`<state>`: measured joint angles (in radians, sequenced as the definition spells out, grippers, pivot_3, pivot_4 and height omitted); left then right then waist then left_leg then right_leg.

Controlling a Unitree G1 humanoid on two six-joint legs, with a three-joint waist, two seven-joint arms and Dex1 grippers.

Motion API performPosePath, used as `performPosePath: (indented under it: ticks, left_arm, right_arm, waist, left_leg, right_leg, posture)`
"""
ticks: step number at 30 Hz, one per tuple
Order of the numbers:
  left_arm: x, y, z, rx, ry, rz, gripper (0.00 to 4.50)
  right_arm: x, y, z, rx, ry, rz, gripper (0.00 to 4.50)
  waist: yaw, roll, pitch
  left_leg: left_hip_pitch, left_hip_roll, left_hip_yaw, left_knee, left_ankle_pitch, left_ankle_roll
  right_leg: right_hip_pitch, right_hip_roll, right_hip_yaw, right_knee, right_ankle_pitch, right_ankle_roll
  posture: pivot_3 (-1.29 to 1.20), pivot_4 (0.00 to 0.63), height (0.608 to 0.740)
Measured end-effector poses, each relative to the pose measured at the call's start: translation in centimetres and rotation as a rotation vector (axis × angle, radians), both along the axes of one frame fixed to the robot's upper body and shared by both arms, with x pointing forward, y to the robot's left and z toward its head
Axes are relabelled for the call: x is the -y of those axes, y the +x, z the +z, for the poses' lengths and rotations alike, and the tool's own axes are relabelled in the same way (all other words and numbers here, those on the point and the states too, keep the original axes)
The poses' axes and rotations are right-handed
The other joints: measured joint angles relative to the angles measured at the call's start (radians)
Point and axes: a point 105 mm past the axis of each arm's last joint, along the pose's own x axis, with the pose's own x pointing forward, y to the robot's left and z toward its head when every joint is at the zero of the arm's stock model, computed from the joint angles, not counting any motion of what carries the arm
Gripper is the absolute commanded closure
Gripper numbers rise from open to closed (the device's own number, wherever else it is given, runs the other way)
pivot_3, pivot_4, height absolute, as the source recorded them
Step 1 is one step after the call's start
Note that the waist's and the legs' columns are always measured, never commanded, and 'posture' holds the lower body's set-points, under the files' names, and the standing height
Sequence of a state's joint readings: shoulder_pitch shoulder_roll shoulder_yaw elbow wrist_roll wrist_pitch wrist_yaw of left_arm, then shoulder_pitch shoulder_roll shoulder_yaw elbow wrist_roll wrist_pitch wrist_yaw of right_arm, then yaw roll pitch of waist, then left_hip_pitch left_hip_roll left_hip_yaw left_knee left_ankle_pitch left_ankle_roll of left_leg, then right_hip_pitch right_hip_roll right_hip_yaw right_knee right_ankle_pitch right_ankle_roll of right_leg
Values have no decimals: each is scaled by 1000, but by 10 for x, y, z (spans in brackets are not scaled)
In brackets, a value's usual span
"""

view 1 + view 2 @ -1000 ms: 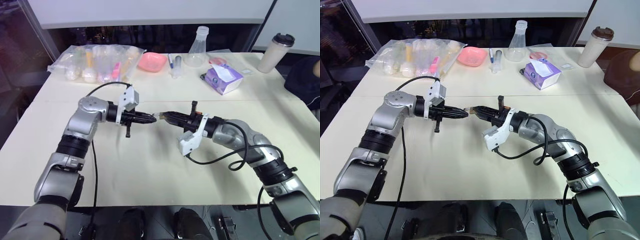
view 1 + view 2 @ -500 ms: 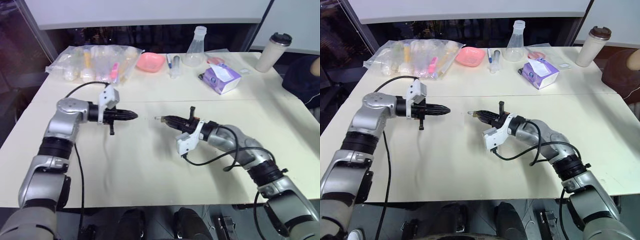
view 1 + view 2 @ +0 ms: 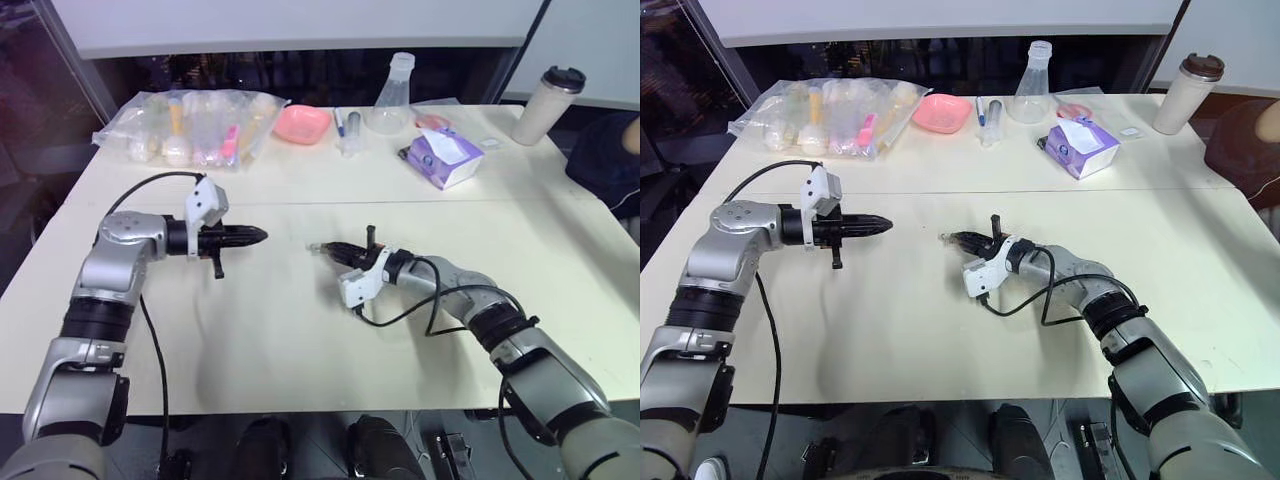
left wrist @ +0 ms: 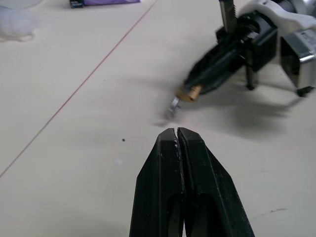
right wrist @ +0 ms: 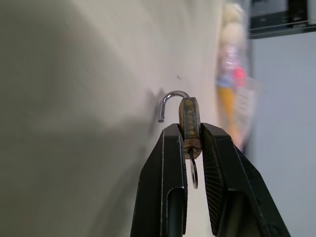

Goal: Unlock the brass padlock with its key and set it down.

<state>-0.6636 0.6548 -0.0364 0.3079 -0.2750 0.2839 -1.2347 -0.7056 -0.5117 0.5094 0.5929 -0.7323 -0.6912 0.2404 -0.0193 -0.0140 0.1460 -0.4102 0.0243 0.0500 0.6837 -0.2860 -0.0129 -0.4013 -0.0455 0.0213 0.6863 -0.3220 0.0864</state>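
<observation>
Both arms have drawn apart since a second ago, when their tips met over the middle of the bench [image 3: 300,330]: the left claw [image 3: 262,236] has pulled back to the left, and the right claw [image 3: 322,247] has sunk low, close over the bench top. The left claw is pressed together with nothing seen between its fingers, hanging above the surface and aimed toward the right one. The right claw is clamped on the padlock [image 5: 190,121], gripping the brass body between its fingers [image 5: 168,163]. The shackle [image 5: 170,101] stands swung open (one end free in the air), past the fingertips. The key [image 5: 193,170] sits in the bottom of the padlock, between the fingers. A tissue box [image 3: 446,157], pink bowl [image 3: 303,123], flask [image 3: 396,95] and cup [image 3: 546,104] stand at the far edge.
</observation>
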Motion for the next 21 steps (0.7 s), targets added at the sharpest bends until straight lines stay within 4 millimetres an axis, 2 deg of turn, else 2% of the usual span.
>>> performPosePath:
  ticks: [4, 5, 7, 11, 14, 21]
  left_arm:
    - [-1, 1, 1, 3, -7, 13, 4461]
    - [-1, 1, 2, 5, -11, 15, 4500]
    - [0, 2, 2, 5, -15, 16, 4500]
    - [4, 3, 5, 15, -25, 9, 4500]
    - [6, 4, 7, 21, -30, 4, 4500]
    - [4, 1, 5, 3, -21, -5, 4500]
  right_arm:
    - [-3, -7, -2, -67, -3, 15, 4500]
    - [-3, -8, -3, -81, -12, 14, 3481]
    - [-1, -9, -6, -102, -14, 7, 2677]
    - [-1, -8, 7, -95, -4, -3, 670]
    - [7, -13, 11, -131, -17, -24, 670]
    - [53, -38, 14, -324, -38, -140, 670]
  waist:
    - [1, 0, 0]
    - [2, 0, 0]
    - [3, 0, 0]
    - [4, 0, 0]
    - [8, 0, 0]
    - [9, 0, 0]
  left_leg:
    - [1, 0, 0, 0, -1, 2]
    - [1, 0, 0, 0, -1, 2]
    - [1, 0, 0, 0, -1, 2]
    - [1, 0, 0, 0, -1, 2]
    - [1, -1, -1, 0, -1, 2]
    - [1, -1, -2, 0, -4, 7]
  right_leg:
    - [1, 0, 0, 0, 0, 0]
    - [1, 0, 0, 0, 0, 0]
    - [1, -1, 0, 0, 0, 0]
    - [1, -1, 0, 0, 0, 0]
    - [2, -1, -1, -1, 0, 0]
    - [3, -1, -1, -2, 0, 0]
  posture:
    - [0, 150, 715]
    - [0, 150, 715]
    - [0, 150, 715]
    - [0, 150, 715]
    - [0, 150, 715]
    - [0, 150, 715]
